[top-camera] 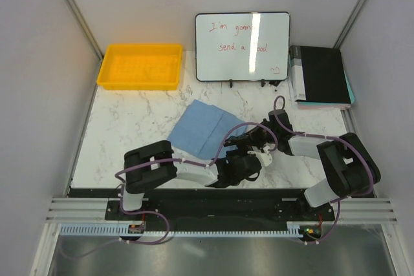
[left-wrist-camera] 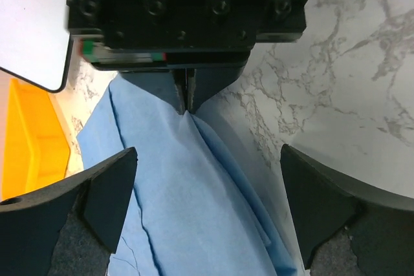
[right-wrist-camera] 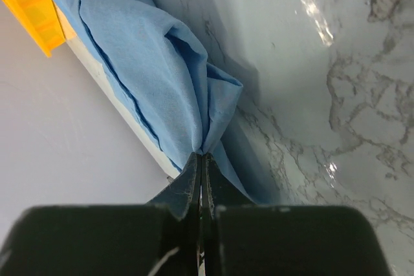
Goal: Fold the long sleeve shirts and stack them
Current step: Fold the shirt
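Observation:
The light blue shirt [top-camera: 202, 127] lies folded in the middle of the marble table, its near right corner pulled up. My right gripper [top-camera: 253, 140] is shut on that corner; in the right wrist view the closed fingertips [right-wrist-camera: 202, 157] pinch a bunch of the blue cloth [right-wrist-camera: 162, 75]. My left gripper [top-camera: 240, 165] is just in front of it, open. In the left wrist view its two fingers stand wide apart around the right gripper's shut fingertips, over the cloth [left-wrist-camera: 187, 211], not touching it. The right gripper [left-wrist-camera: 186, 103] shows there, clamped on the fold.
A yellow plastic tray [top-camera: 140, 66] stands at the back left. A whiteboard [top-camera: 242, 46] stands upright at the back centre. A black book [top-camera: 320, 75] lies at the back right. White walls close in both sides.

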{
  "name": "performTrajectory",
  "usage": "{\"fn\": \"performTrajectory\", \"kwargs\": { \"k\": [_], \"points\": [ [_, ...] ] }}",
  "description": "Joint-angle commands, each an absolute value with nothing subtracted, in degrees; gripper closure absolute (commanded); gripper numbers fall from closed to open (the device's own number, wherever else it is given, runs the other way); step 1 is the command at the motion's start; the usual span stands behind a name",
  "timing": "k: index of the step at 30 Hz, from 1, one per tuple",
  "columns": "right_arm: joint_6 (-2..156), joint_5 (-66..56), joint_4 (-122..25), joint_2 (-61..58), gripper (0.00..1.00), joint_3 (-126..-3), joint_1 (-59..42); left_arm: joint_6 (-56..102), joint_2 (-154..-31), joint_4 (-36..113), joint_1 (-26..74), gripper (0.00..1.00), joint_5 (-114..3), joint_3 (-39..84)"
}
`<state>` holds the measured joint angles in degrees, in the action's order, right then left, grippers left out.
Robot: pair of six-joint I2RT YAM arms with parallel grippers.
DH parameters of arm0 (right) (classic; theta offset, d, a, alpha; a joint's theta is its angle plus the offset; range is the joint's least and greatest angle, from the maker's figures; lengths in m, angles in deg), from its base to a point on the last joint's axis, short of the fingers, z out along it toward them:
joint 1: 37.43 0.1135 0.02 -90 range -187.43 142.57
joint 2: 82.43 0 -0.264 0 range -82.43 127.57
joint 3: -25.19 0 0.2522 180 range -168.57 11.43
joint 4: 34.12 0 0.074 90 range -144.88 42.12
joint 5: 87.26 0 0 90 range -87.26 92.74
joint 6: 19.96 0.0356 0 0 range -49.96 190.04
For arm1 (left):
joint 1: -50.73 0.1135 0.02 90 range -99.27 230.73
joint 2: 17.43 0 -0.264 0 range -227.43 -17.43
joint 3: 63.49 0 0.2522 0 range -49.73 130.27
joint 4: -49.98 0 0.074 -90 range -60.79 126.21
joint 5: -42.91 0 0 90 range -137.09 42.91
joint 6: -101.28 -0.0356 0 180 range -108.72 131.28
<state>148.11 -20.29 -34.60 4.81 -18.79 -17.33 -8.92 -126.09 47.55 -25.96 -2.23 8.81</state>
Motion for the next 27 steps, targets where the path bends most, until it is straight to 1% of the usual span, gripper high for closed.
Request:
{"fn": "performTrajectory", "kwargs": {
  "k": [1, 8, 10, 13, 14, 16, 19, 20, 21, 22, 24, 25, 26, 27],
  "points": [
    [152.04, -23.62, -33.9, 1.34, 1.0, -16.88, -17.04, -13.93, -130.36, 53.43, -25.92, 0.01, 3.26, 8.72],
    [151.69, -23.98, -38.64, -1.39, 1.0, -16.35, -16.95, -16.22, -133.36, 54.76, -25.21, 0.02, 5.02, 7.67],
    [151.69, -24.33, -39.27, -1.74, 1.0, -16.52, -16.86, -16.75, -133.27, 55.11, -24.86, 0.04, 5.03, 7.66],
    [151.61, -24.77, -40.59, -2.18, 1.0, -16.96, -16.86, -17.37, -133.18, 55.02, -23.37, 0.14, 4.94, 7.66],
    [151.34, -24.6, -41.28, -2.36, 1.0, -17.14, -16.86, -17.63, -132.92, 54.94, -22.93, 0.19, 4.94, 7.58],
    [151.6, -24.85, -41.73, -2.89, 1.0, -17.23, -16.86, -17.63, -132.31, 53.53, -21.97, 0.22, 4.15, 7.58],
    [151.43, -24.94, -42.52, -3.5, 1.0, -17.49, -16.86, -16.5, -130.72, 50.2, -21.17, 0.45, 2.04, 7.4],
    [150.91, -24.95, -42.78, -3.68, 1.0, -17.92, -16.86, -16.32, -129.85, 49.58, -21.08, 0.59, 1.52, 7.31],
    [150.47, -24.95, -43.13, -3.94, 1.0, -18.19, -16.86, -16.23, -129.41, 48.7, -21.08, 0.64, 0.73, 6.88],
    [149.68, -24.95, -43.48, -4.12, 0.96, -18.71, -16.86, -15.7, -128.97, 48.09, -20.99, 0.7, 0.28, 6.7],
    [148.27, -24.77, -44.01, -4.38, 0.8, -20.03, -17.29, -14.82, -127.65, 46.24, -20.99, 0.73, -1.12, 6.87],
    [147.4, -24.94, -44.28, -4.38, 0.62, -20.56, -17.73, -13.69, -126.95, 44.15, -20.99, 0.74, -1.82, 7.05],
    [146.43, -25.12, -45.06, -4.29, 0.52, -22.31, -18.35, -13.16, -126.42, 42.56, -20.99, 0.77, -2.7, 7.4],
    [144.16, -25.38, -45.85, -3.77, 0.35, -23.19, -19.75, -12.02, -125.63, 41.24, -20.99, 0.78, -3.93, 8.27]
  ]
}}
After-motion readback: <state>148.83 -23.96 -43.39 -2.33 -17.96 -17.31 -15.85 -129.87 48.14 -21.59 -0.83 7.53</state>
